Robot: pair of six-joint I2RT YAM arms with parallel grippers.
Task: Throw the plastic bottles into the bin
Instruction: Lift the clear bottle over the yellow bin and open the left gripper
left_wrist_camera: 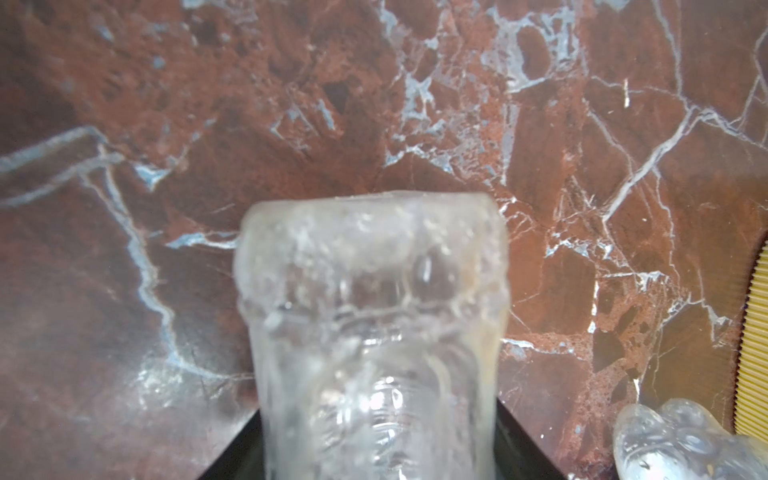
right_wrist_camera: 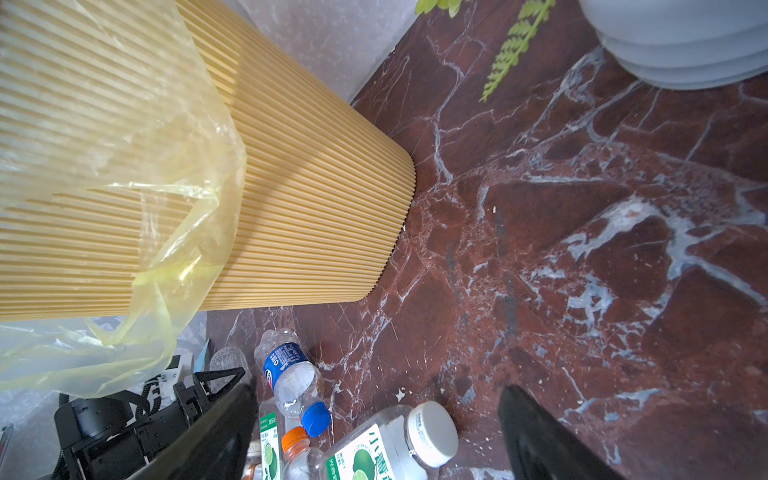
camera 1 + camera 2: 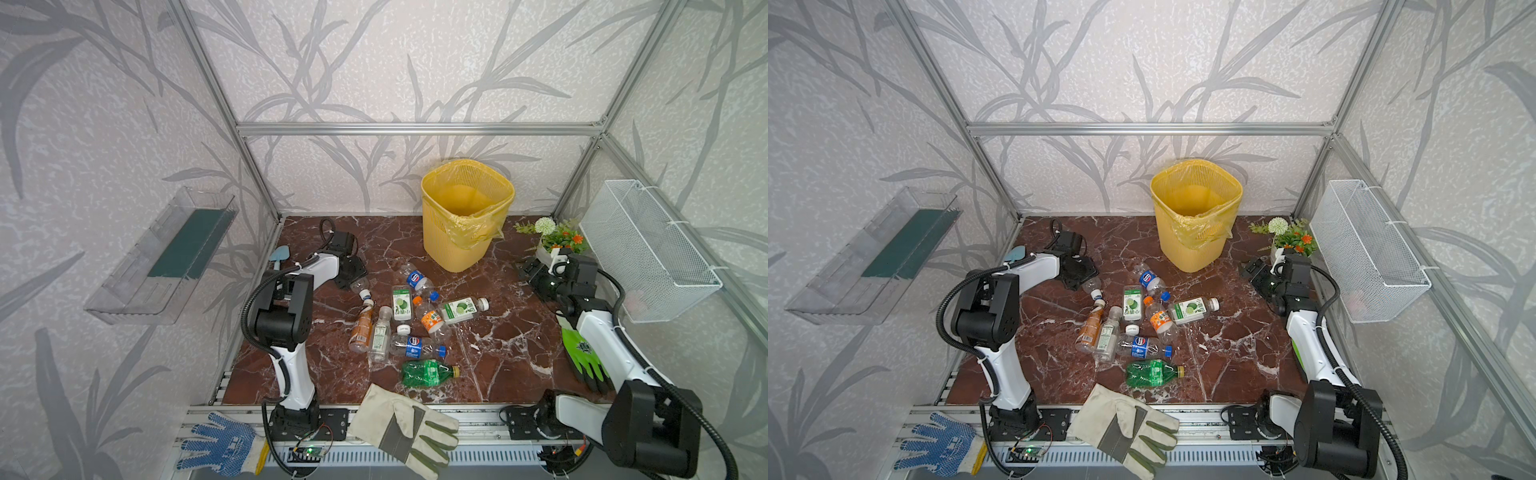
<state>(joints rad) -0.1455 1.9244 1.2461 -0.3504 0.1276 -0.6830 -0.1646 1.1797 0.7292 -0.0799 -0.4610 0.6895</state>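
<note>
on the red marble surface (image 3: 519, 353), left of the heap:
item: left pincer (image 3: 356, 279), closing across the body of a clear bottle (image 1: 370, 311). in the left wrist view the black fingers stand at both flanks and the wide end juts out beyond them. judged reason: a crosswise hold on the body guards against a light, slick cylinder squirting out on the way to the bin. it has not cleared the surface yet.
item: bin (image 3: 453, 253), yellow, bag-lined, upright at the back of the surface, well apart from that bottle. its mouth is open and high, so the carry calls for lift before travel.
item: plastic bottles (image 3: 402, 304), the rest, lying on their sides in a loose heap mid-surface, several touching. the green-tinted bottle (image 3: 428, 372) lies nearest the front edge.
item: right pincer (image 3: 534, 274), fingers apart, nothing between them. it sits low beside the plant pot (image 2: 685, 50), facing the heap and bin. judged to be parked out of the way, free for its own pick.
pose, left arm: base at the front edge, elbow raised and folded, forearm reaching toward the back, wrist tipped down at the surface.
pose, right arm: forearm stretched along the right side toward the back, wrist low.
</note>
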